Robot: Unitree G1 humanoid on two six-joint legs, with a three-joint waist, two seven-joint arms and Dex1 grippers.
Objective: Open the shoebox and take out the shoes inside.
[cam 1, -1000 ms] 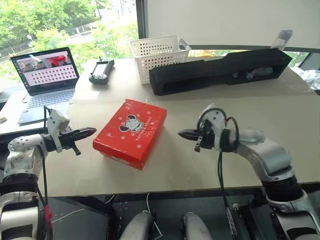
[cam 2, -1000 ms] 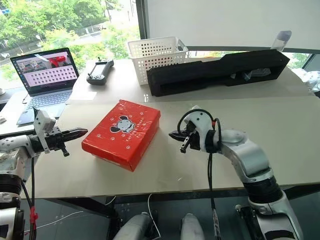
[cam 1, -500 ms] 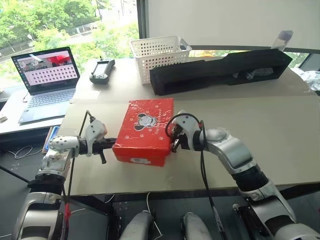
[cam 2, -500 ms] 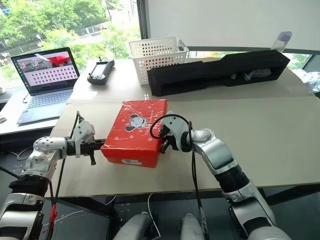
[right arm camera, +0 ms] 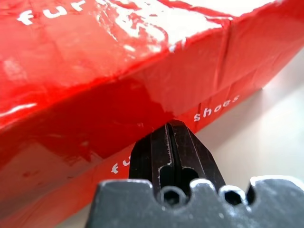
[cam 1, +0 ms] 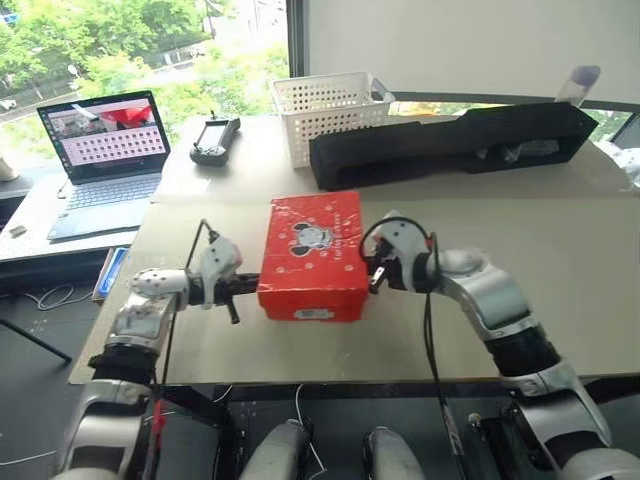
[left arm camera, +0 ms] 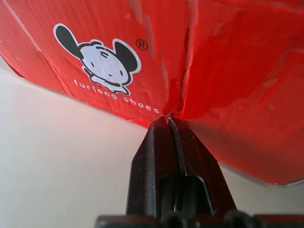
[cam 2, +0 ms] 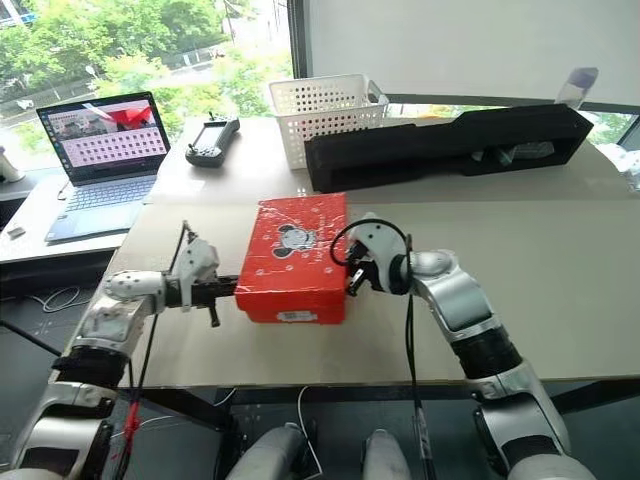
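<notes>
The left gripper has its two black fingers pressed tight together, holding nothing. Its tip touches the left long side of the shoebox. The right gripper is pinched tight too, and its tip pushes on the right long side of the box. So the box sits squeezed between the two tips.

The shoebox lies flat near the front edge of the table, in the middle. Its long way runs from the robot toward the window, and a short end with a small white label faces the robot. It is red, shiny cardboard with sharp corners. The lid is down. On top are a cartoon animal with big black ears and little paw prints. White letters run along its sides.

Farther back stand a white plastic basket full of small holes, a long black box, a black controller and an open laptop.
</notes>
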